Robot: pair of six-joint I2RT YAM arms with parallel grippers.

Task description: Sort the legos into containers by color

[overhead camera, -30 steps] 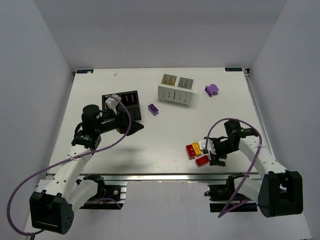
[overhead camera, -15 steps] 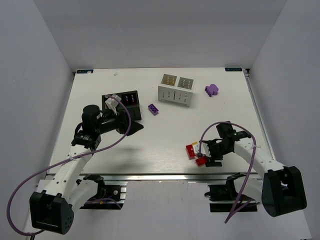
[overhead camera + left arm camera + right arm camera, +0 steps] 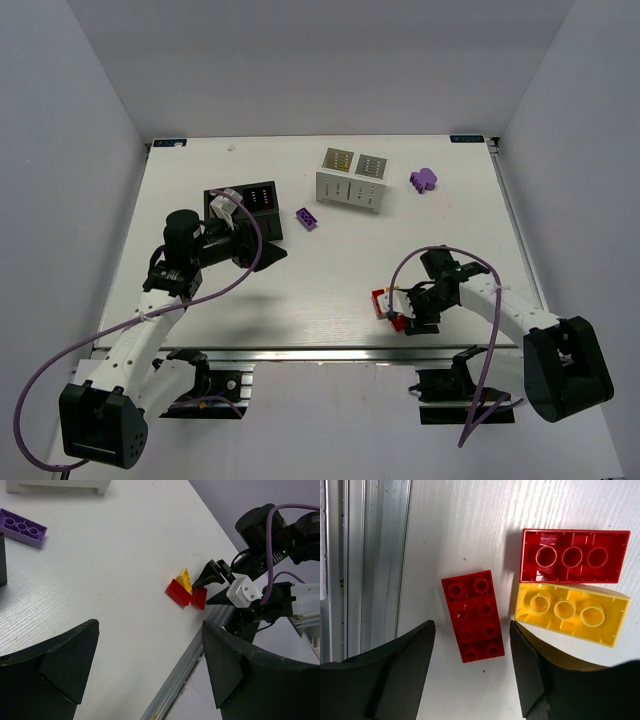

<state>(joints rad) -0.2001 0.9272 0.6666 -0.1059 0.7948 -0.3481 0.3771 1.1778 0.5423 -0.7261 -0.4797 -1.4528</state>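
A red lego (image 3: 473,616) lies studs up near the table's front edge, between the fingers of my right gripper (image 3: 472,632). The jaws are open, with a gap on each side of the brick. Just beyond it lie an upturned red lego (image 3: 572,556) and an upturned yellow lego (image 3: 570,612), side by side. In the top view my right gripper (image 3: 405,310) covers most of this group; parts of both red legos and a bit of the yellow one show. My left gripper (image 3: 268,253) hangs open and holds nothing, in front of the black container (image 3: 275,215). A purple lego (image 3: 307,217) lies between that container and the white container (image 3: 345,192).
A purple piece (image 3: 423,179) sits right of the white container. The aluminium rail (image 3: 370,565) of the table's front edge runs close beside the red lego. In the left wrist view, the purple lego (image 3: 22,527) lies at the far left.
My right gripper has moved left over the group of legos, come down around the studs-up red one, and its jaws have narrowed. The left arm has not moved.
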